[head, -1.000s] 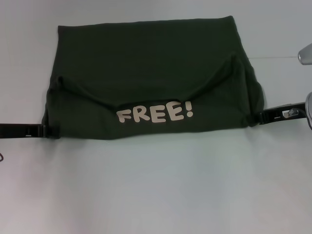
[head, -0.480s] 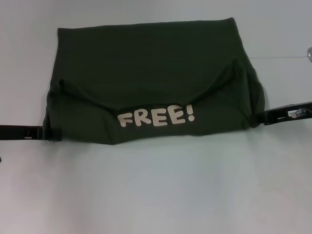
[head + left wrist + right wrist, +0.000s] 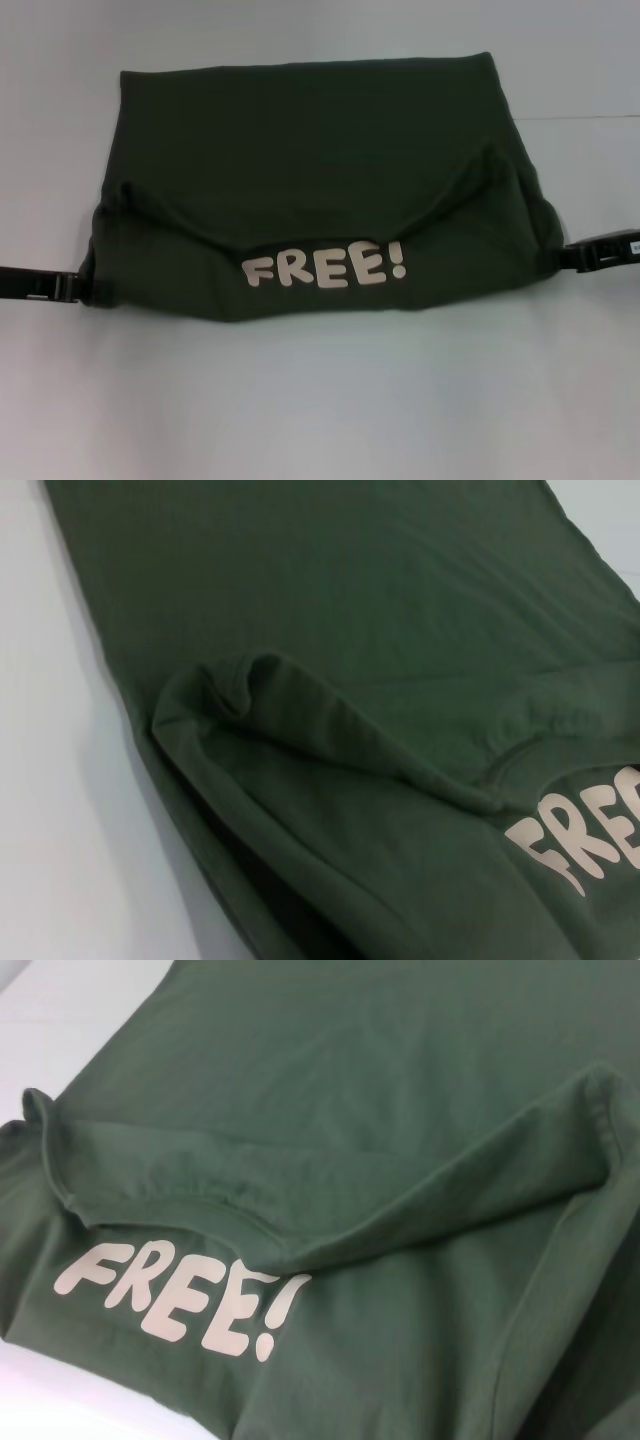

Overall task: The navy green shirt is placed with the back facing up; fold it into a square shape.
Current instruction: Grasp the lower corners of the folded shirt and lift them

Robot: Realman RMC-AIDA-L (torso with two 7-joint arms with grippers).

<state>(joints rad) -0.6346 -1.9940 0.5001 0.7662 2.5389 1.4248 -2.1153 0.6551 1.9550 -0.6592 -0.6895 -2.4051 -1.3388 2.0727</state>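
Navy green shirt [image 3: 310,190] spread on the white surface [image 3: 320,400], near edge folded back, "FREE!" lettering [image 3: 325,268] showing. Left gripper [image 3: 72,287] at its left corner, right gripper [image 3: 575,256] at its right; both gripping the cloth.

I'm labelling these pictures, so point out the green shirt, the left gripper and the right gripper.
green shirt [image 3: 300,130], head view, plain upper panel.
left gripper [image 3: 72,287], head view, tip at the shirt's left edge.
right gripper [image 3: 578,256], head view, tip at the shirt's right edge.

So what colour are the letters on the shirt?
Cream, on the dark olive-green shirt. The letters show best in the right wrist view.
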